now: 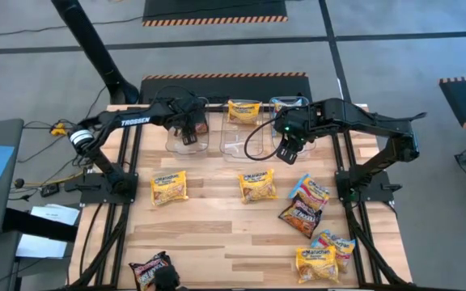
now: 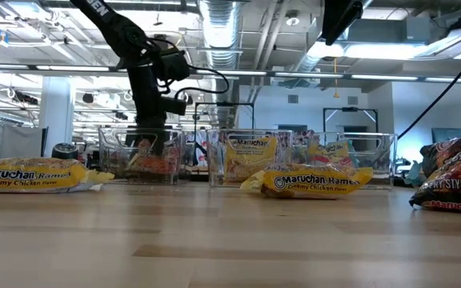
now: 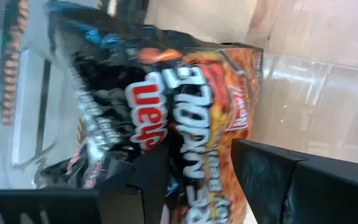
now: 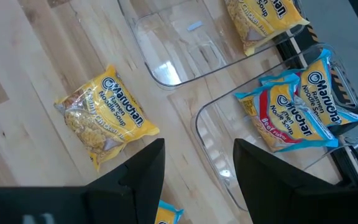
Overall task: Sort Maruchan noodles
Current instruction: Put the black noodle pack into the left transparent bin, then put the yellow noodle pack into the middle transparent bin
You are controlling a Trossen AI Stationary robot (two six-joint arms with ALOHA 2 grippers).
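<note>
Maruchan noodles, dark maroon-black crinkly plastic packet (image 3: 160, 106): sits between the spread fingers of the left claw (image 1: 188, 129), apparently let go, right over the clear plastic left tub (image 1: 171, 145), likely so as to drop in with its own colouring. Yellow-orange packet (image 1: 243, 110) in the middle tub (image 1: 237, 147), light blue and pink packets (image 4: 297, 106) in the right tub (image 4: 207, 146): one colouring per tub. Right claw (image 4: 197, 155) released and empty, hovering at the right tub's edge. More packets loose on the wooden table (image 1: 217, 234), not yet sorted.

Maroon-black packet (image 3: 160, 118) in left tub, yellow (image 1: 243, 111) in middle, blue (image 4: 297, 106) in right, others scattered
</note>
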